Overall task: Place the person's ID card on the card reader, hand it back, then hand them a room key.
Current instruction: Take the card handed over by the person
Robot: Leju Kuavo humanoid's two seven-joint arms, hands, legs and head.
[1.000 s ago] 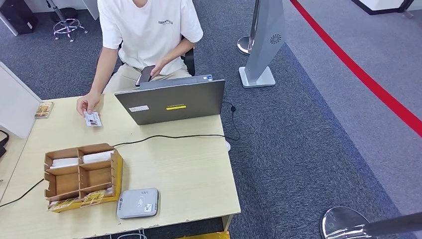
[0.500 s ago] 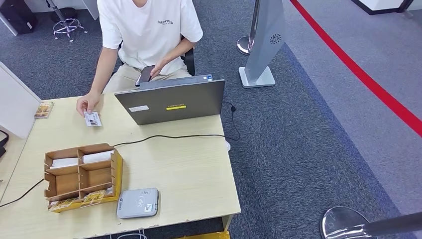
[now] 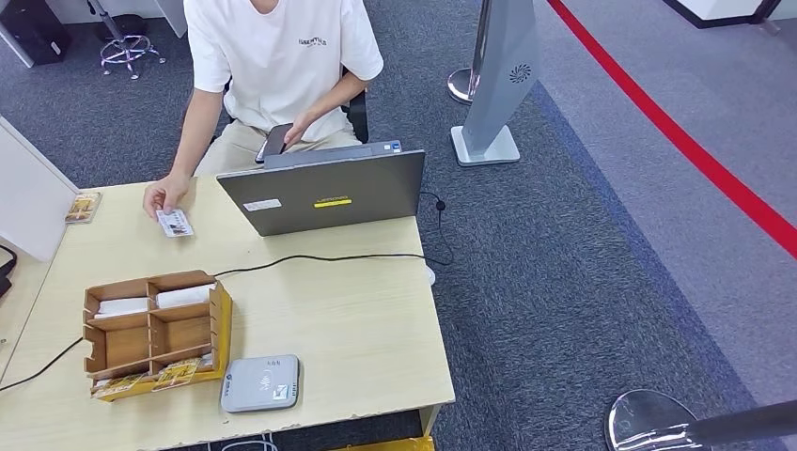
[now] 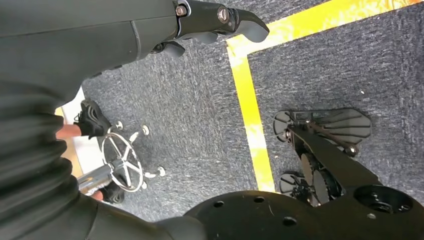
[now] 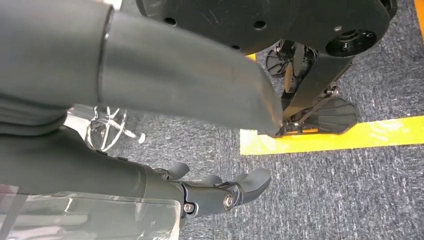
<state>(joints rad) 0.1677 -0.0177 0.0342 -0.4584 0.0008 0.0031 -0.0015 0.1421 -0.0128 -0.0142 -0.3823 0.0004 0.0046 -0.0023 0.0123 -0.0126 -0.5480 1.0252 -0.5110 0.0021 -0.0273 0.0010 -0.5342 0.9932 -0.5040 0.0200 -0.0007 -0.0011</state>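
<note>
The ID card point(image 3: 174, 223) lies on the far left of the wooden table point(image 3: 348, 319), under the fingertips of the seated person's hand point(image 3: 162, 196). The grey card reader point(image 3: 260, 382) sits near the table's front edge. A wooden organizer point(image 3: 155, 324) beside it holds white room key cards point(image 3: 183, 296) in its far compartments. My left hand point(image 4: 165, 25) hangs by my side over the carpet, its fingers apart and empty. My right hand point(image 5: 165, 85) hangs likewise, with thumb and fingers point(image 5: 220, 192) spread and nothing between them.
A grey laptop point(image 3: 324, 191) stands open at the table's far edge, and its black cable point(image 3: 329, 256) runs across the tabletop. The person holds a phone point(image 3: 273, 141) in the other hand. A white partition point(image 3: 28, 193) stands at left and a stanchion base point(image 3: 648, 421) at lower right.
The person's hand has nudged the ID card very slightly on the table. My arms still hang at my sides.
</note>
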